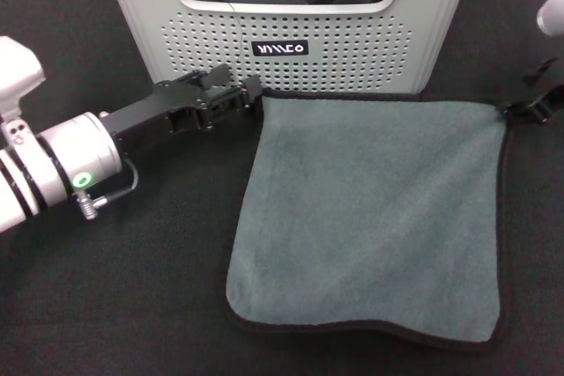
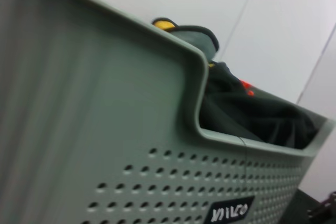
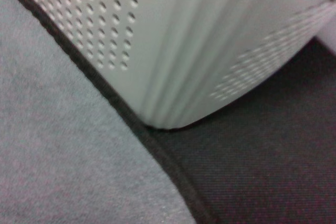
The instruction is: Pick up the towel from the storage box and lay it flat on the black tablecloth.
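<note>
1. The left tool [image 1: 231, 94] lies low and nearly level, reaching in from the left toward the towel [image 1: 379, 209]. Its tip sits at the towel's far-left corner, just in front of the storage box [image 1: 291, 41]. This placing fits an arm that has drawn that corner outward to stretch the cloth flat.
2. Whether the left tool's fingers pinch the black edging or stand just off it I cannot tell; the dark fingers merge with the dark cloth there.
3. The towel is out of the storage box. It lies spread, grey-green face up, on the black tablecloth [image 1: 132, 305] directly in front of the box. Its far edge runs along the foot of the box wall, as the right wrist view confirms. It looks almost flat, with only a slight curl along the front hem.
4. The storage box holds dark crumpled fabric, and the left wrist view shows a yellow-edged piece at its rim.
5. The right tool [image 1: 534, 108] is at the towel's opposite far corner, right of the box, mirroring the left. Its arm comes down from above. Its opening is likewise unclear.
6. By my judgement the laying-out is nearly done; withdrawal remains.
</note>
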Available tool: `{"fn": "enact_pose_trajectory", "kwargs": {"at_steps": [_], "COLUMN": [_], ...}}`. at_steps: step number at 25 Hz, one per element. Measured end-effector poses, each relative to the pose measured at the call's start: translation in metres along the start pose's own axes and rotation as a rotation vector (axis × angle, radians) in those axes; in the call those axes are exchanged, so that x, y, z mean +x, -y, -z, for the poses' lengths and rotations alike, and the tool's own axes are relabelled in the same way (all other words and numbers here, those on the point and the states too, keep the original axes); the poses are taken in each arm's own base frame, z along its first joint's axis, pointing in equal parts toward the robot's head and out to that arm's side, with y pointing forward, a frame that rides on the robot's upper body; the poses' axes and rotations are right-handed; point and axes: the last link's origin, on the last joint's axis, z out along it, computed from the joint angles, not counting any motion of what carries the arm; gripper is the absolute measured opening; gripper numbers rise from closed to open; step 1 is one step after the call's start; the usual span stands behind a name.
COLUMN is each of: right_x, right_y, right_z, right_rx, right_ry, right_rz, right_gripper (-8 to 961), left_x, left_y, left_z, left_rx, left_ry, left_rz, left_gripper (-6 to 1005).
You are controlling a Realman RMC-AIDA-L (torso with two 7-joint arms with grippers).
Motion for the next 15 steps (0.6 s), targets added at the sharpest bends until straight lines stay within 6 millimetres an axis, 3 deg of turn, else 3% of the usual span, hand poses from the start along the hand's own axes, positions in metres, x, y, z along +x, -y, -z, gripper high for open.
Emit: {"fn": "enact_pose_trajectory", "kwargs": {"at_steps": [3, 8, 15], "right_x": [0.003, 0.011, 0.018], "right_y": [0.001, -0.005, -0.002], "right_z": [0.014, 0.037, 0.041], "right_rx": [0.026, 0.048, 0.053], "right_ry": [0.026, 0.094, 0.173], "right_rz": [-0.006, -0.024, -0.08], "right_gripper": [505, 713, 869], "left_x": [-0.001, -0.002, -0.001], "left_y": [0.003, 0.007, 0.008], "left_z": [0.008, 0.021, 0.023], "left_rx": [0.019, 0.054, 0.061], "left_ry": [-0.022, -0.054, -0.069], "left_rz": [0.017, 0.024, 0.025], "left_gripper": [556, 674, 884]}}
